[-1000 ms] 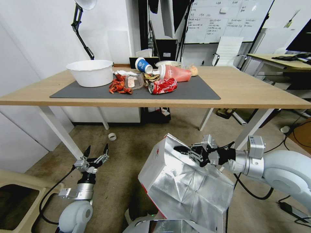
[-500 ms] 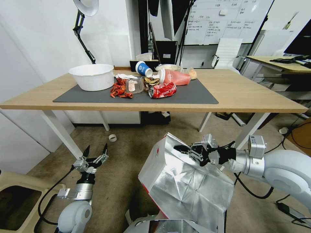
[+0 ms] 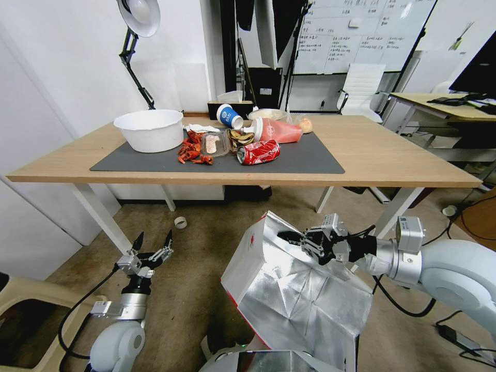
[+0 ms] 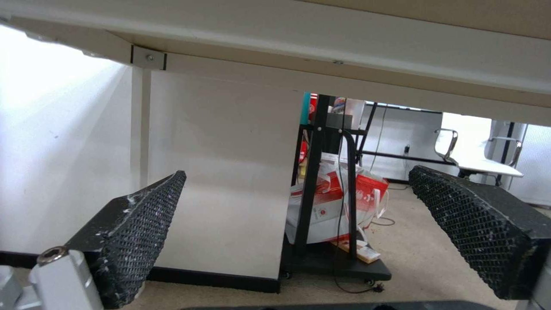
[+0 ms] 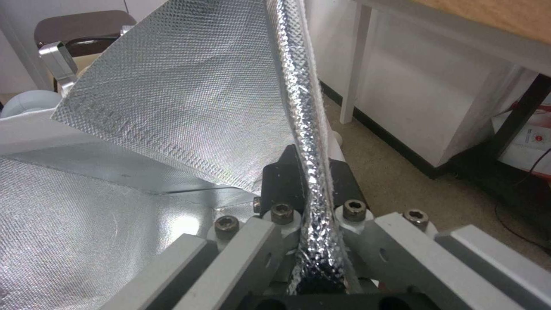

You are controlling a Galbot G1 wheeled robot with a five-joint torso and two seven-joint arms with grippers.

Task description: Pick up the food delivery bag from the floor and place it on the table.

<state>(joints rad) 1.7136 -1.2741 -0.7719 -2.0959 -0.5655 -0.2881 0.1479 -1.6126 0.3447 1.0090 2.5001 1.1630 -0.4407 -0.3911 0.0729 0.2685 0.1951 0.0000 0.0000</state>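
Around me: white wall (image 3: 62, 67) at left, a black-armed lamp (image 3: 135, 31) rising behind the wood tabletop. Whiteboard (image 3: 356, 36) with writing at back, white chair (image 3: 361, 85) before it. Wooden desk (image 3: 439, 106) far right. Black cart (image 4: 330, 224) under there.

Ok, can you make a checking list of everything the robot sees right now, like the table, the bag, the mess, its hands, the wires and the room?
Surface: table, light wood, dark grey mat on it.
Job's things: food delivery bag below table height, foil lining showing, tilted; floor beneath.
Clutter: white bowl, crushed red can, blue cup, food scraps on the mat; tape roll on the floor.
Grippers: right gripper clamped on the bag's rim; left gripper open, low beside the table leg.
Cables: black cable on the floor at right.
Surroundings: lamp, whiteboard, white chair.
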